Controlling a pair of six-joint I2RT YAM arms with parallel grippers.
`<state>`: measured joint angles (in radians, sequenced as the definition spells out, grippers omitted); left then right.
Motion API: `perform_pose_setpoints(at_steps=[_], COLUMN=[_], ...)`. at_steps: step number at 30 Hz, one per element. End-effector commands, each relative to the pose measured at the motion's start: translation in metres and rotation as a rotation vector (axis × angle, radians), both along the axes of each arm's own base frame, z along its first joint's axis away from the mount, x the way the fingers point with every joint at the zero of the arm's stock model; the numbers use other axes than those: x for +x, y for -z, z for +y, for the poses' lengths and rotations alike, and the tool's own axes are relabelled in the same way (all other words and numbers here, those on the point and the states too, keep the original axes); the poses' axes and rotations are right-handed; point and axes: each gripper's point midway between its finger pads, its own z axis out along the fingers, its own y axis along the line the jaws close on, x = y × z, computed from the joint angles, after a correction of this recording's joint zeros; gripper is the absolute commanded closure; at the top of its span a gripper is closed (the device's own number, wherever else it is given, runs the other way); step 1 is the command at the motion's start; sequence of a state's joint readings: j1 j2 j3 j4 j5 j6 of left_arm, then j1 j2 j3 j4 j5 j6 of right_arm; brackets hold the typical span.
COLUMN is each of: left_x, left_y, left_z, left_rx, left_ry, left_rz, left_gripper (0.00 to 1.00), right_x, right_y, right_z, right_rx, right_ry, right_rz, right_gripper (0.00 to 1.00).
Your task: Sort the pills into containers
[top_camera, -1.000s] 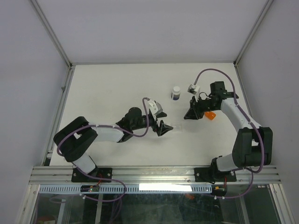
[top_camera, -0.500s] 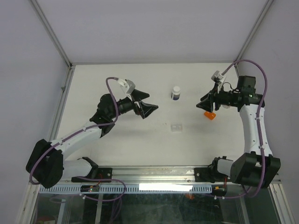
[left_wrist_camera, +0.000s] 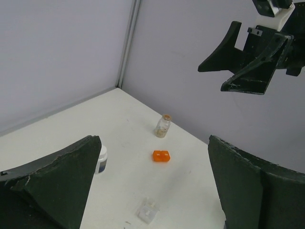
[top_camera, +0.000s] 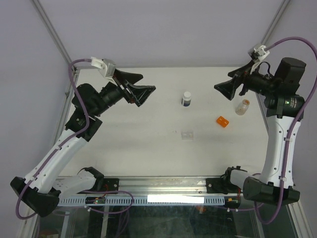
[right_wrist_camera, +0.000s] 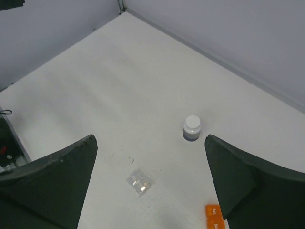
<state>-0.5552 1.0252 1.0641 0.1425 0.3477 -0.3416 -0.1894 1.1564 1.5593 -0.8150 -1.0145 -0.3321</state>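
The left end effector (top_camera: 147, 82) is held high above the far left part of the counter (top_camera: 124, 148). Its two fingers are spread wide apart and nothing is held between them. The right end effector (top_camera: 221, 82) is raised over the far right part, likewise spread apart and empty. The two are turned toward each other and are kept well apart.

Four small things are seen on the counter, and none is touched by either arm. The vial (top_camera: 242, 106) is stood upright near the right edge, far from the arm bases. In the left wrist view a tan top is seen on it, along with pale contents that cannot be made out. An orange box (top_camera: 222, 121) of two cells is laid flat near the vial, to its left and a little nearer, not touching it. The clear box (top_camera: 187, 134) is laid flat near the middle of the counter, nearer than the other things and apart from all of them. In the right wrist view it is framed between the spread fingers (right_wrist_camera: 52, 181), and pale glints are shown inside it, though what they are cannot be told. A bottle (top_camera: 186, 98) with a white cap is stood upright farther back, roughly in line with the clear box and left of the orange box.
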Motion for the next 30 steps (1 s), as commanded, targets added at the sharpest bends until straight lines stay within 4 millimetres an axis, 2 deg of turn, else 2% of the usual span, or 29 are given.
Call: perform_pose_setpoints(at_steps=[1,5,9,21,30], left_x=[-0.009,-0.020,-0.026,-0.023,-0.024], left_y=[-0.025,-0.048,-0.059,-0.043,-0.040], left_z=[0.019,0.034,0.044,0.044,0.041], left_rx=[0.029,0.046,0.052,0.085,0.089], left_ry=[-0.064,-0.106,-0.138,-0.143,-0.128], left_rz=[0.047,0.021,-0.009,0.010,0.011], left_gripper=[0.01,0.01,0.01,0.01,0.01], right_x=[-0.009,-0.017,-0.012,-0.013,-0.014], right_y=[-0.048,-0.065,-0.076,-0.095,-0.099], right_z=[0.005,0.010,0.005,-0.002,-0.002], right_rx=[0.131,0.155,0.201,0.266,0.273], right_ry=[0.056,0.032,0.103,0.202,0.201], right_rz=[-0.001,-0.015,-0.004,-0.003,-0.007], right_gripper=[0.01,0.01,0.01,0.01,0.01])
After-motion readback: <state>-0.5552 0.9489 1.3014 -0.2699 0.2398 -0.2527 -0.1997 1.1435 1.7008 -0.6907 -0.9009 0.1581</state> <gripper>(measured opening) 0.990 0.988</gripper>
